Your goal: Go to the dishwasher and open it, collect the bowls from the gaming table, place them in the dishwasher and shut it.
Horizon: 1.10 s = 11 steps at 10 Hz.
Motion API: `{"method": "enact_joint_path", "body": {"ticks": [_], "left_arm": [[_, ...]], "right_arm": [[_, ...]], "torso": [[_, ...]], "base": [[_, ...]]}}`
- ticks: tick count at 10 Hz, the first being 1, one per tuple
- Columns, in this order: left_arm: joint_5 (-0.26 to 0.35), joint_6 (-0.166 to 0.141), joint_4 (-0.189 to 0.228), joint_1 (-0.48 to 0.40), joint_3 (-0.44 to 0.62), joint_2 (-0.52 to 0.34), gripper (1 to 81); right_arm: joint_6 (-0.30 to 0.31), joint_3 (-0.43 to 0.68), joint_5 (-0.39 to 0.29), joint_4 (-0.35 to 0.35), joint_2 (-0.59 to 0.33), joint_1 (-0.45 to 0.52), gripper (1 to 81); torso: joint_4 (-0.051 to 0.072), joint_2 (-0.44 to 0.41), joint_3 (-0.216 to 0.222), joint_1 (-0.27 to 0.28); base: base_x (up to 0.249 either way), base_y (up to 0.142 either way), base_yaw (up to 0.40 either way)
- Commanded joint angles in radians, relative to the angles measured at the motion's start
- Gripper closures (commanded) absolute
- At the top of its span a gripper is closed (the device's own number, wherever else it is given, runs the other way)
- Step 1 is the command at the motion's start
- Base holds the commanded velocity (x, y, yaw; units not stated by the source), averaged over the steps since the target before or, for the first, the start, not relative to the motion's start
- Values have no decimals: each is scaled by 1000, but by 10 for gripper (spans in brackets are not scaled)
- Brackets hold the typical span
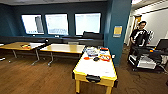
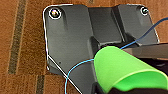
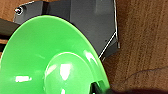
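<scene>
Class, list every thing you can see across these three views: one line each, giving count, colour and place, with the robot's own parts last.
gaming table: one, white top, yellow frame, centre foreground.
items on it: several, orange, red, dark, at its far end.
wooden tables: two, tan, left, under the windows.
windows: three, bright, in the blue back wall.
yellow notice: one, on the blue pillar.
person: one, in black, at right behind a cart.
green bowl: one, at the left wrist.
green bowl: one, at the right wrist.
dark plate: robot's, over the carpeted floor.
</scene>
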Motion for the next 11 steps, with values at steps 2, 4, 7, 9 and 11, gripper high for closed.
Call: {"method": "enact_joint_path", "body": {"ticks": [2, 4, 7, 9, 11], "left_arm": [[47, 7, 2, -65, -1, -3, 811], [47, 7, 4, -66, -9, 1, 811], [47, 6, -4, -68, -33, 15, 811], [47, -2, -11, -69, -33, 15, 811], [50, -4, -22, -74, -33, 14, 811]], "right_arm": [[-1, -2, -35, -5, -15, 54, 811], [-1, -2, -34, -5, -15, 53, 811], [-1, -2, -32, -5, -15, 52, 811], [-1, -3, -32, -7, -14, 53, 811], [-2, -4, -34, -8, -14, 53, 811]], "torso": [[0, 0, 0, 1], [0, 0, 0, 1], [0, 0, 0, 1], [0, 0, 0, 1], [0, 0, 0, 1]], "base": [[0, 0, -168], [0, 0, -382], [0, 0, -399], [0, 0, -400], [0, 0, -400]]}}
